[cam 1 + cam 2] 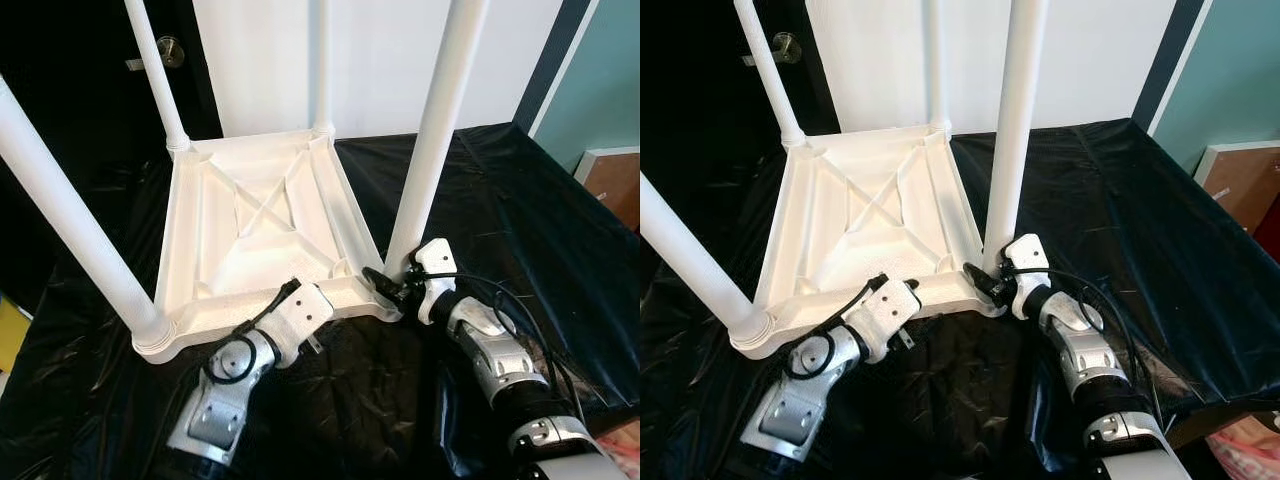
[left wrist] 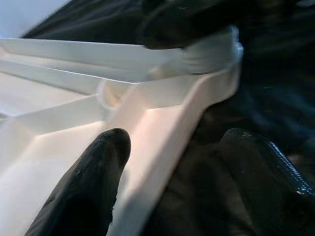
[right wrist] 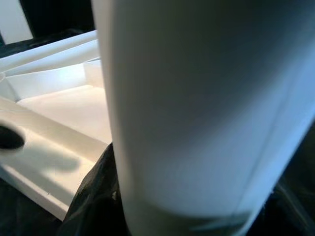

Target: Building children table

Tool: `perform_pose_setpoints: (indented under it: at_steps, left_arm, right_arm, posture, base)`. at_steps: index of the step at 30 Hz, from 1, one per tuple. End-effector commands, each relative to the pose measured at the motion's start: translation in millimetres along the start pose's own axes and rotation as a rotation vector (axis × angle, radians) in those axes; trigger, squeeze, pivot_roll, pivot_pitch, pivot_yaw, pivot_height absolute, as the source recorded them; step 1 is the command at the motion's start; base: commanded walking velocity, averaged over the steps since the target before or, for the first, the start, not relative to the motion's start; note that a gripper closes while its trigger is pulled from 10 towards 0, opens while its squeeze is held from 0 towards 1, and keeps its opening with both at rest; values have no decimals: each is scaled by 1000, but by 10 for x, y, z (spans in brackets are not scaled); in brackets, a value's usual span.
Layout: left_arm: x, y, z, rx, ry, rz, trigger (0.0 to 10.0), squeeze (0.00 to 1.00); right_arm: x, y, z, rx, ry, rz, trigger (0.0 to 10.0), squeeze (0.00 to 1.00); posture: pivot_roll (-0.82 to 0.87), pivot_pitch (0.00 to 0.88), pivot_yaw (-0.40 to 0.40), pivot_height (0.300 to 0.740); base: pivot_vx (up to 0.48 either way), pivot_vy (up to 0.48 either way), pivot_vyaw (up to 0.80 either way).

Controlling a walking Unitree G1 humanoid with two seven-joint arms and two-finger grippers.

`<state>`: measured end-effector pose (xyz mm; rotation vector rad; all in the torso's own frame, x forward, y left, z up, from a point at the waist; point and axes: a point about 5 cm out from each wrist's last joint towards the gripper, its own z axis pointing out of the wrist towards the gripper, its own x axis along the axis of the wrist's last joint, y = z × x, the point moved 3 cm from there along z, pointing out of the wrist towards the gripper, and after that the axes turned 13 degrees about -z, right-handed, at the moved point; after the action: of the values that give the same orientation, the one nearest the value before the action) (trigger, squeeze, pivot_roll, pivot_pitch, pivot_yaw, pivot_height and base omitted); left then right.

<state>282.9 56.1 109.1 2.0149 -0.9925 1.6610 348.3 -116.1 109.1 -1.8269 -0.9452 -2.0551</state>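
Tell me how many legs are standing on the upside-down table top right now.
4, one at each corner: near-left leg, near-right leg by the right gripper, far-left leg, far-right leg.

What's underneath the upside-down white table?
The upturned white table top lies on a black plastic sheet that spreads out on all sides. Whatever the sheet covers cannot be seen, nor can the table's upper face, which is turned down against it.

White table point(image 1: 262, 225) and legs point(image 1: 437, 135) on glossy black sheet point(image 1: 500, 210).
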Motion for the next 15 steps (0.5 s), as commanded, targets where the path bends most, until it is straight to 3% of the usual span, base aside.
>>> perform_pose_setpoints:
  at_steps: [1,9,15]
  left_arm:
    - [23,-81,-1,124,16,-11,10000,0]
    - [31,-61,29,197,-46,-76,10000,0]
    - [123,-89,10,225,-29,-103,10000,0]
  right_arm:
    - [-44,-50,11,-1,-11,29,10000,0]
    - [-34,-65,25,-21,-3,36,10000,0]
    - [-39,-26,11,-51,-2,35,10000,0]
  posture:
    - [56,0,-26,740]
    - [54,0,-10,740]
    - [59,0,-5,740]
  base:
    - [0,0,0]
    - [0,0,0]
    - [0,0,0]
